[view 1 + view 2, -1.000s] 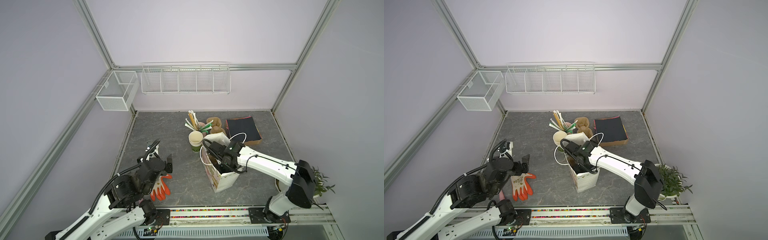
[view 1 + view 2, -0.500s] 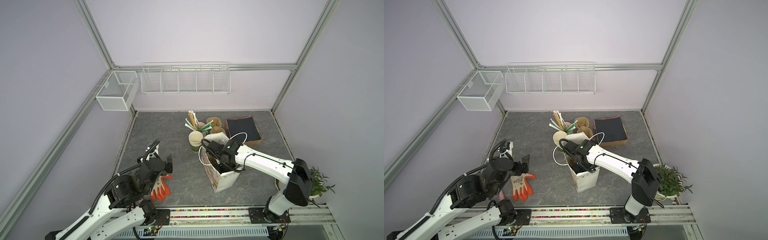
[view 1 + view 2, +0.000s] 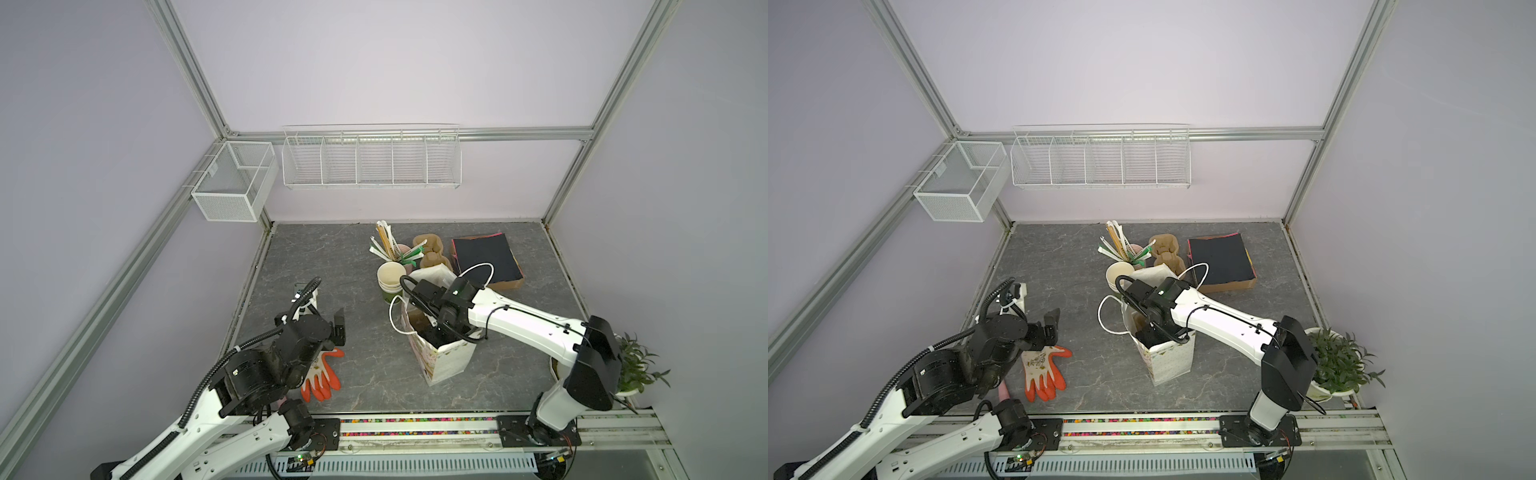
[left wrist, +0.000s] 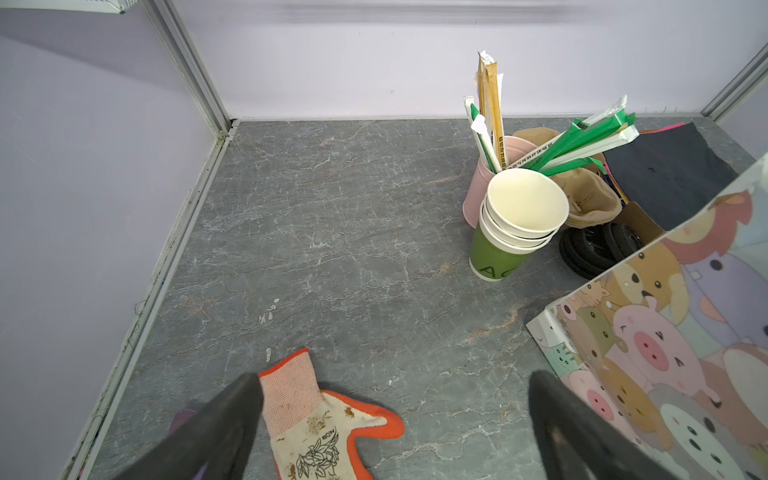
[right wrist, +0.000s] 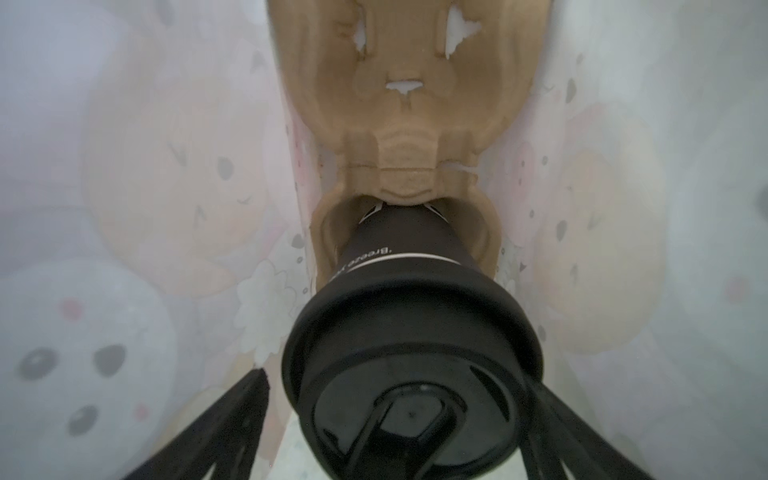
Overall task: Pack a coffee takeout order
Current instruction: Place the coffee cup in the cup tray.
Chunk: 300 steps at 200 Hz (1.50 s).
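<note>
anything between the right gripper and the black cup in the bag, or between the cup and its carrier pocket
Nothing visible does. In the right wrist view the black cup already stands in one pocket of the brown carrier, its lid between the open fingers of the right gripper. The walls of the bag only flank them.

The cup (image 5: 399, 249) is matt black paper with a glossy plastic lid (image 5: 411, 332), and the carrier (image 5: 399, 104) is rough, fibrous moulded pulp. The bag (image 4: 665, 332) is smooth printed paper; the table (image 4: 332, 249) looks like matt veined stone.
</note>
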Tool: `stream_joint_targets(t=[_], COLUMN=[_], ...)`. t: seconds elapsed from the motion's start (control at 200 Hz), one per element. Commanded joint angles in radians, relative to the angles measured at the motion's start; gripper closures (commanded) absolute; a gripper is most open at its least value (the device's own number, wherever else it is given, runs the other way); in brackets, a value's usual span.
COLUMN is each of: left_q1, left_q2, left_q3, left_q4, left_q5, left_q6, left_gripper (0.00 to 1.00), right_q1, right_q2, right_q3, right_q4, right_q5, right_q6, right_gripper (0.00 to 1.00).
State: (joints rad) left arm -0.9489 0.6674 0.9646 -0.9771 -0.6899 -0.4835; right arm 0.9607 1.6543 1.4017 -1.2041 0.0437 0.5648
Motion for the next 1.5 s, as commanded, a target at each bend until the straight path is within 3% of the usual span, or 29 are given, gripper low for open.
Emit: stream_joint_targets(t=[0.0, 0.42, 0.845, 1.269, 1.494], left_q1=[0.004, 0.006, 0.005, 0.006, 0.007], left_q2=[0.001, 0.008, 0.018, 0.027, 0.027], left_q3=[-0.004, -0.004, -0.004, -0.004, -0.004], left_q4=[-0.017, -0.016, -0.017, -0.017, -0.018], left_q5=[0.0, 0.0, 0.0, 0.0, 0.0], left_q6=[0.015, 0.018, 0.017, 0.019, 0.017], left_gripper=[0.0, 0.0, 0.0, 0.0, 0.0], right_q1=[-0.003, -0.009, -0.027, -0.072, -0.099], right_q2=[0.014, -0.025, -0.054, -0.115, -0.133], right_q3=[0.023, 0.134, 0.227, 0.144, 0.166], right_q4=[-0.023, -0.108, -0.15, -0.043, -0.069], right_q5=[0.007, 0.034, 0.051, -0.029, -0.008], right_q6=[-0.009, -0.02, -0.046, -0.079, -0.097], right_gripper=[0.05, 0.0, 0.11, 0.12, 0.12])
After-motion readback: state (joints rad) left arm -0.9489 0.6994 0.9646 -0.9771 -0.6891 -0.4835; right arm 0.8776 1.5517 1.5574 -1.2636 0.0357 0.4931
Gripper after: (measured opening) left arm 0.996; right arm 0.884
